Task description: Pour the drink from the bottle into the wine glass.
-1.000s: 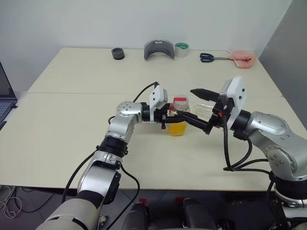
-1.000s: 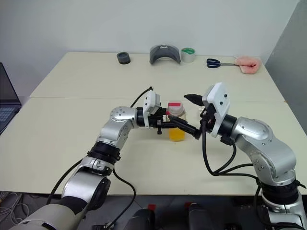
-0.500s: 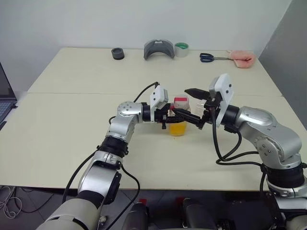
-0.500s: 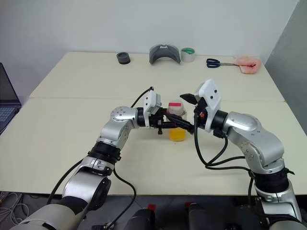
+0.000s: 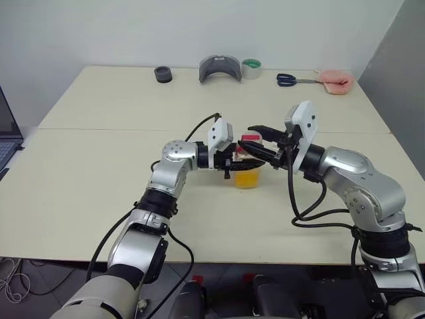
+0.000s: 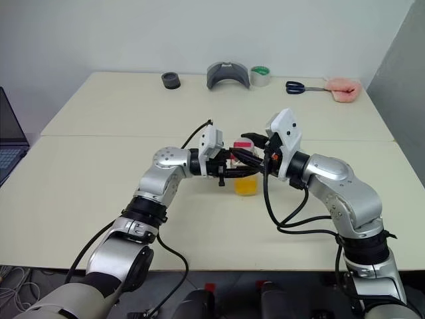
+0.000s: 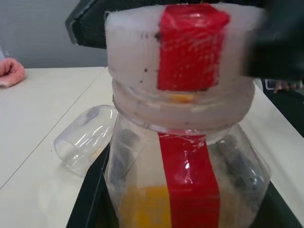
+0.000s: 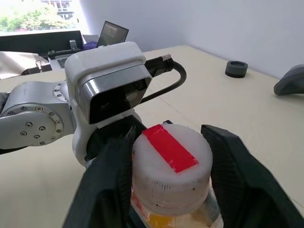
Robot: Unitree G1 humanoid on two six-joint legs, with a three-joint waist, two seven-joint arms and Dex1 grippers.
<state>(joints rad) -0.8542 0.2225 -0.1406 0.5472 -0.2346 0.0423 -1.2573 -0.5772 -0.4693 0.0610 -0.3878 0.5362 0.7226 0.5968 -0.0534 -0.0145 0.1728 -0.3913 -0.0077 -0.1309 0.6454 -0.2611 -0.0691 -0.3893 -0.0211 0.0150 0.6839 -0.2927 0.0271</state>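
Clear plastic bottle (image 5: 246, 166) with a red label stripe and orange-yellow drink (image 5: 245, 178) is held in the air over mid-desk, far from every edge of the cream desk (image 5: 99, 193). Left tool (image 5: 234, 161) is clamped on its body. Right tool (image 5: 256, 141) straddles the white, red-taped cap (image 8: 171, 161), fingers (image 8: 110, 183) barely touching. Clear wine glass (image 7: 85, 137) lies tipped just behind the bottle.

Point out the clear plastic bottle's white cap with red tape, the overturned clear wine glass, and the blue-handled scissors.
Cap (image 8: 171, 168), right wrist view, top face.
Wine glass (image 7: 85, 142), left wrist view, bowl wall.
Scissors (image 5: 287, 80), left eye view, handles.
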